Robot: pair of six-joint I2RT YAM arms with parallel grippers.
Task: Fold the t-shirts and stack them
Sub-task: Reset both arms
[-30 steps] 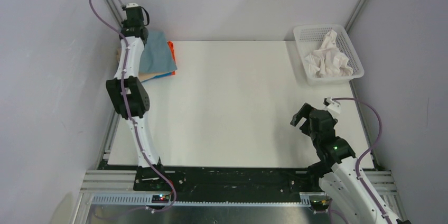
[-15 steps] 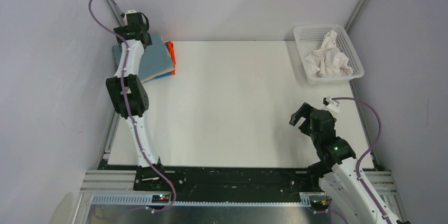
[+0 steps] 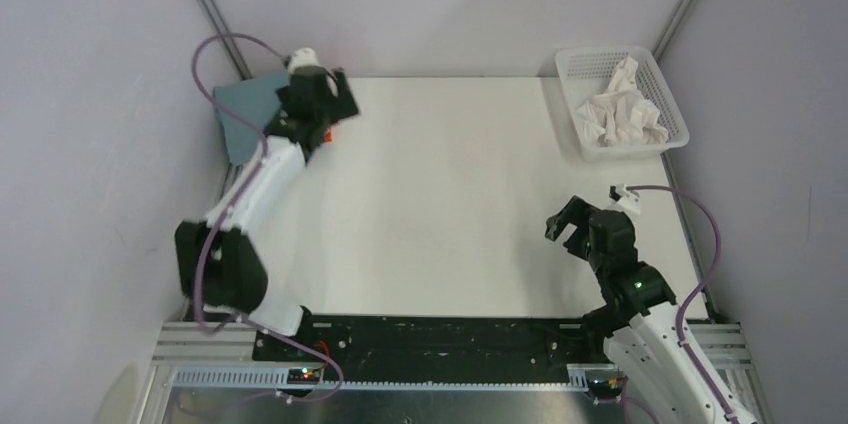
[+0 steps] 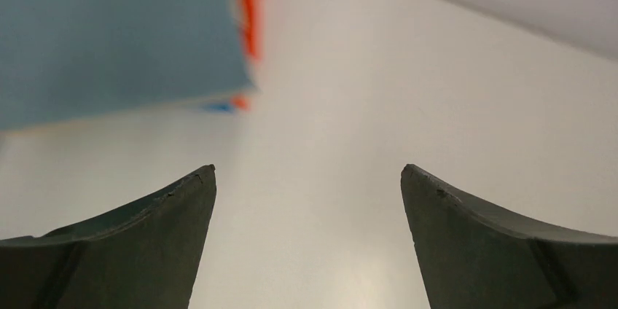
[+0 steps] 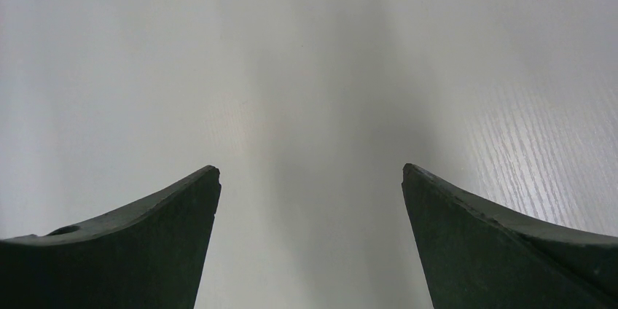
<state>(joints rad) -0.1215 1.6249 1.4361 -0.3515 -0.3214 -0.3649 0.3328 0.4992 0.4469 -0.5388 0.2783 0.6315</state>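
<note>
A folded slate blue-grey t-shirt [image 3: 245,109] tops a stack in the table's far left corner. In the left wrist view that shirt [image 4: 109,32] fills the upper left, with an orange t-shirt [image 4: 250,3] edge and a sliver of bright blue t-shirt [image 4: 218,107] under it. My left gripper [image 3: 330,109] hovers at the stack's right edge; there it [image 4: 308,168] is open and empty over bare table. My right gripper [image 3: 568,219] hangs open and empty above the near right of the table, seen also in its own wrist view [image 5: 311,169].
A white mesh basket [image 3: 575,59] stands at the far right corner with crumpled white cloth [image 3: 622,109] inside. Grey walls and metal frame posts close in the table's left, back and right sides.
My left gripper opened and let go of the blue-grey shirt on the stack, then swung right off it as the arm's elbow dropped toward the near left. The right arm stayed put.
</note>
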